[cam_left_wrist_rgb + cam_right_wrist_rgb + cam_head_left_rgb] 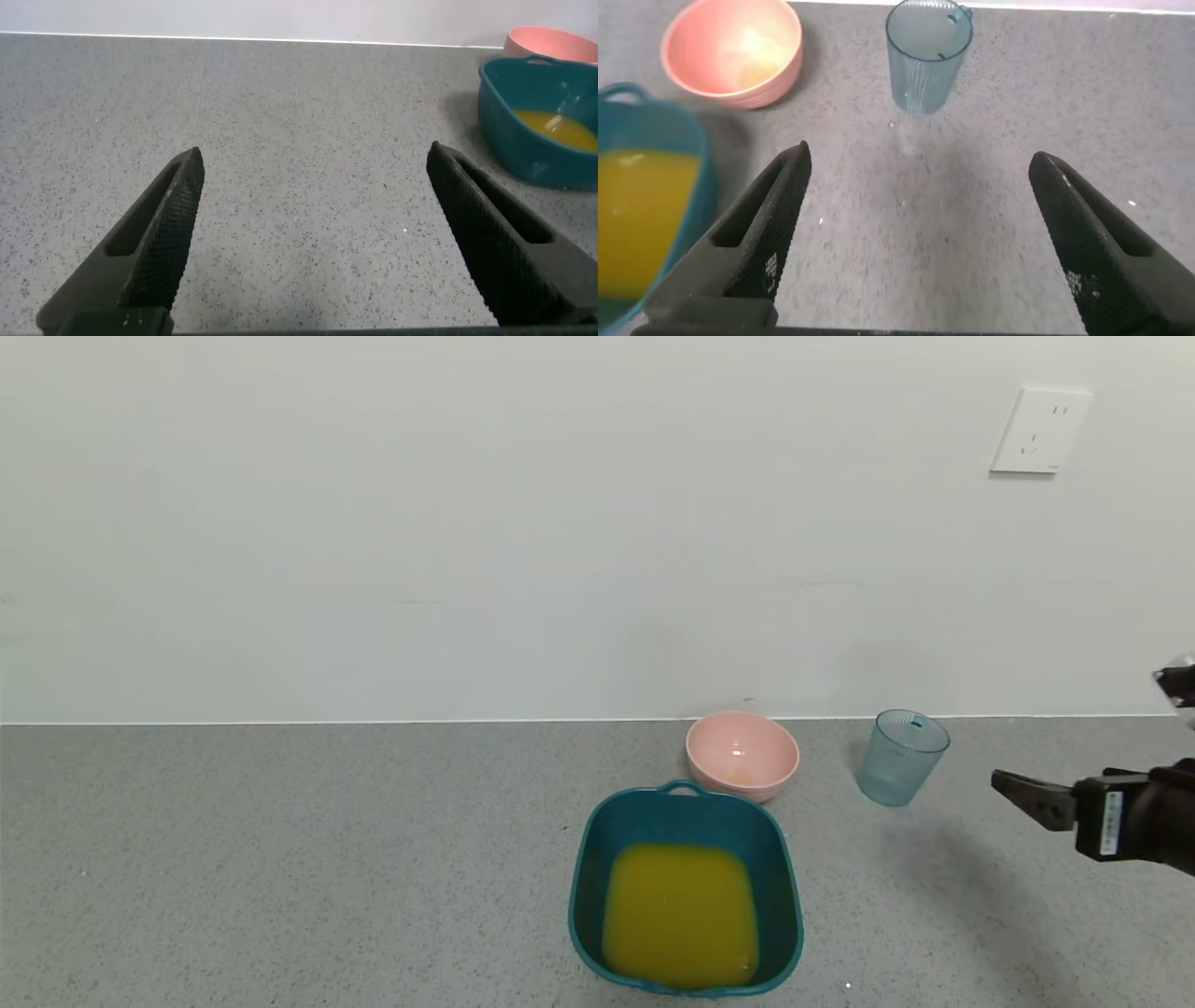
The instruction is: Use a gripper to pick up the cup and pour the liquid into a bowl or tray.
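The pale blue-green cup (pixel 901 756) stands upright and empty on the grey counter, close to the back wall. The yellow-orange liquid (pixel 680 915) lies in the dark teal basin (pixel 588 859) at the front centre. My right gripper (pixel 1075 725) hovers at the right edge, to the right of the cup and clear of it. In the right wrist view the right gripper (pixel 920 152) is open and holds nothing, with the cup (pixel 926 56) ahead of it and the basin (pixel 645 103) with its liquid (pixel 640 205) off to one side. My left gripper (pixel 316 149) is open over bare counter.
A round pink bowl (pixel 742 754) sits just behind the basin and left of the cup, with a faint orange trace inside. A white wall socket (pixel 1038 431) is high on the back wall. The left wrist view shows the basin (pixel 533 121) and pink bowl (pixel 551 42) far off.
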